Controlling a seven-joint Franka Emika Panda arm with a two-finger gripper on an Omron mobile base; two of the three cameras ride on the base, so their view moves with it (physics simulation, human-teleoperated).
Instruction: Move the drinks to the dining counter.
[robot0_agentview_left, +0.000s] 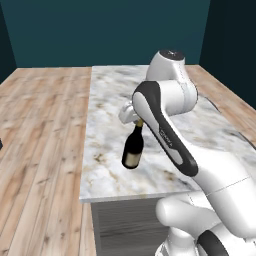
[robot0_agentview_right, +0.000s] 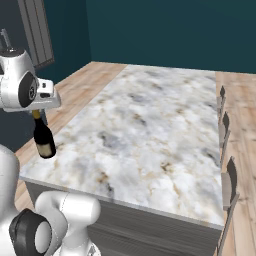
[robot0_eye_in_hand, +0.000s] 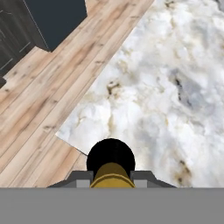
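One wine bottle (robot0_agentview_left: 133, 148) is hanging from the pincer (robot0_agentview_left: 138, 121). The pincer is squeezing tight on the bottle's gold neck, with one finger (robot0_eye_in_hand: 81, 179) on each side of it. The bottle is hanging just under the pincer, leaning a little, with its tan label down low on its dark body.

Under the pincer and the bottle, the big island counter (robot0_agentview_left: 110, 100) is spreading out. It has a white and tan marble top and dark grey sides. The bottle is up over the near corner of that top, close to the edge. I cannot tell if the bottom of the bottle is touching the marble or floating just above it.

Beside the pincer, past the counter's edge, the wooden floor (robot0_agentview_left: 40, 130) is lying down low. Far across the counter from the pincer, some grey chairs (robot0_agentview_right: 227, 187) are standing in a row along the other side.
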